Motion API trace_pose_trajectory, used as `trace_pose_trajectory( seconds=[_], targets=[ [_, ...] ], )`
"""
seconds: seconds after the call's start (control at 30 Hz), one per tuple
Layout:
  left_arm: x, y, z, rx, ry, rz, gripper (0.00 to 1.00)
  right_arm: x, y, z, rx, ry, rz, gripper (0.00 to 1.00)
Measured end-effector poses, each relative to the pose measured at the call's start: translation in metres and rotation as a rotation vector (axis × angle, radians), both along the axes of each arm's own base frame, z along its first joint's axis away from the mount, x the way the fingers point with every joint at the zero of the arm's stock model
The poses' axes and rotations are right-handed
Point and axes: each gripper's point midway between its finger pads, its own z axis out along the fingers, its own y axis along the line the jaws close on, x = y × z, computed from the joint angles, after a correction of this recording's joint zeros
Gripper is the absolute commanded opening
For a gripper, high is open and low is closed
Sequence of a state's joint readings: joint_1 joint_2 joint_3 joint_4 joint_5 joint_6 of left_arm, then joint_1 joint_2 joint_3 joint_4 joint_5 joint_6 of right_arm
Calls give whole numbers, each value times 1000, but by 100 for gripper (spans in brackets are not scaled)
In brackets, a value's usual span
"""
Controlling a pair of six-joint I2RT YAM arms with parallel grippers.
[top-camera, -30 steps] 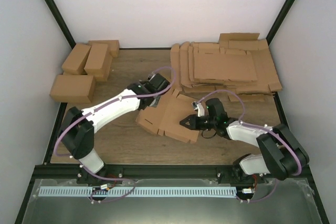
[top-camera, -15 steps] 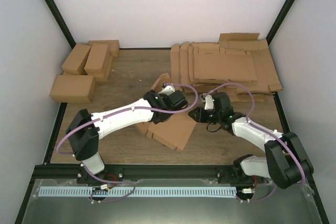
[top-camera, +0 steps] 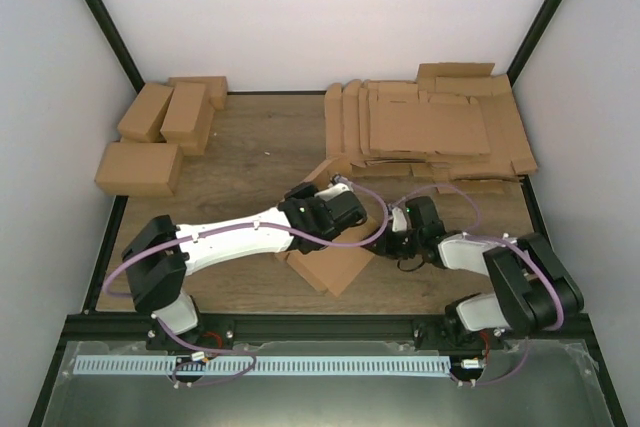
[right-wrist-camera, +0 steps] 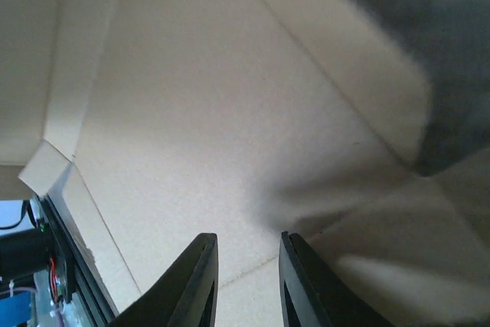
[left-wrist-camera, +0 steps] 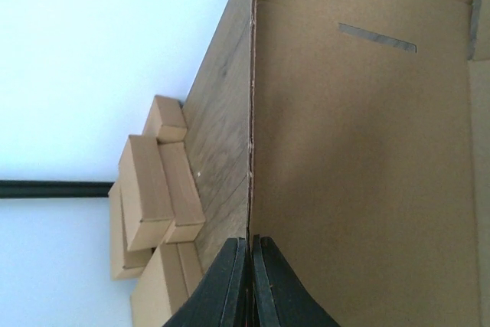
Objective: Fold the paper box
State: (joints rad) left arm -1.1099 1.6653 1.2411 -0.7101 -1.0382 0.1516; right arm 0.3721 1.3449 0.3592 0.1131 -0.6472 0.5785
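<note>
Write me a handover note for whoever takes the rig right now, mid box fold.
Left end effector: shut, pinching a raised panel edge of the paper box.
Right end effector: slightly open, close to the cardboard, holding nothing.
Box lies mid-table between the arms, partly folded.
Left to do: raise remaining walls, tuck flaps, close.
Folded cartons sit far left, flat blanks far right.

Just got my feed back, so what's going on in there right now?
Both arms are on the paper box, which lies partly folded between them with one wall raised. The left hand is shut on the edge of that wall. The right hand is close against a panel on the other side, jaws slightly apart and holding nothing. Folded cartons and flat blanks sit at the back.
</note>
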Motion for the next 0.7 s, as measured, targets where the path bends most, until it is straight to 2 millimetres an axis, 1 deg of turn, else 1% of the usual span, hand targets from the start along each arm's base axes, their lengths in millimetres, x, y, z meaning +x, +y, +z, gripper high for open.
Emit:
trace_pose_trajectory(
  seconds=[0.07,0.17,0.3,0.43,0.47,0.53,0.6,0.7],
  targets=[
    [1,-7,0,-24,2,-17,4,-11,2,-12,7,44,13,23],
    [0,-16,-4,-57,17,-44,4,-15,14,-12,35,41,44,23],
    [-4,-24,-17,-83,58,-77,4,-21,25,-12,57,35,75,23],
    [-8,-29,-31,-103,96,-103,4,-27,29,-11,67,34,85,23],
    [-8,-29,-32,-106,96,-103,4,-27,29,-10,66,30,84,25],
    [-8,-29,-34,-105,90,-98,4,-28,28,-6,58,16,81,30],
    [-6,-28,-36,-102,75,-89,4,-25,25,2,42,-25,74,32],
    [-4,-25,-37,-90,52,-77,4,-11,23,25,17,-122,55,32]
  ],
)
